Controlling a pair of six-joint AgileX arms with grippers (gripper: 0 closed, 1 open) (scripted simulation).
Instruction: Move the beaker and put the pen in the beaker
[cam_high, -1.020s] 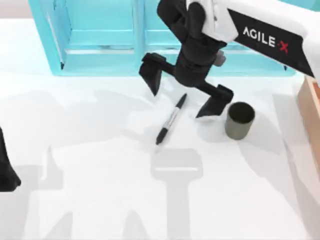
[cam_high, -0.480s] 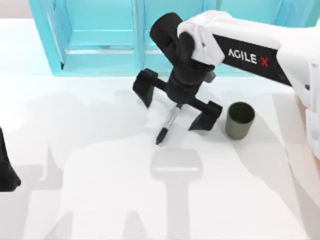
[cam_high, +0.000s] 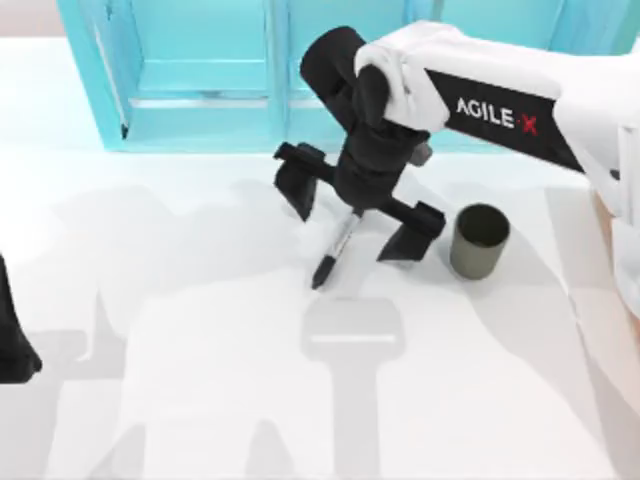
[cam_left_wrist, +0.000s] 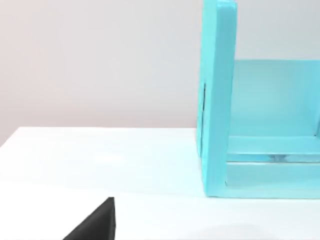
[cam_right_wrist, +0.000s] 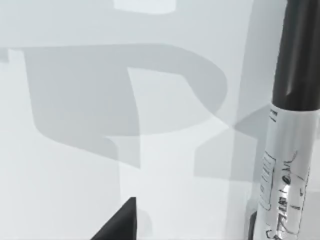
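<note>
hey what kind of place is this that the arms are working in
Most likely a rendered tabletop test scene rather than a real room. A plain white table carries a pen and a beaker, a turquoise shelf unit stands along the far edge, and the open right gripper straddles the pen.

Open white table (cam_high: 200, 400) along the front edge and the whole left half, bar the parked left gripper (cam_high: 12, 345) at the left edge. The turquoise shelf unit (cam_high: 200, 75) walls off the back edge. Mid-table, the right gripper (cam_high: 355, 212) straddles the pen (cam_high: 333, 255), fingers spread wide to either side of it. The beaker (cam_high: 479, 240) stands upright just beside the gripper's right finger, leaving a narrow gap. A wooden block (cam_high: 608, 215) bounds the right edge.
</note>
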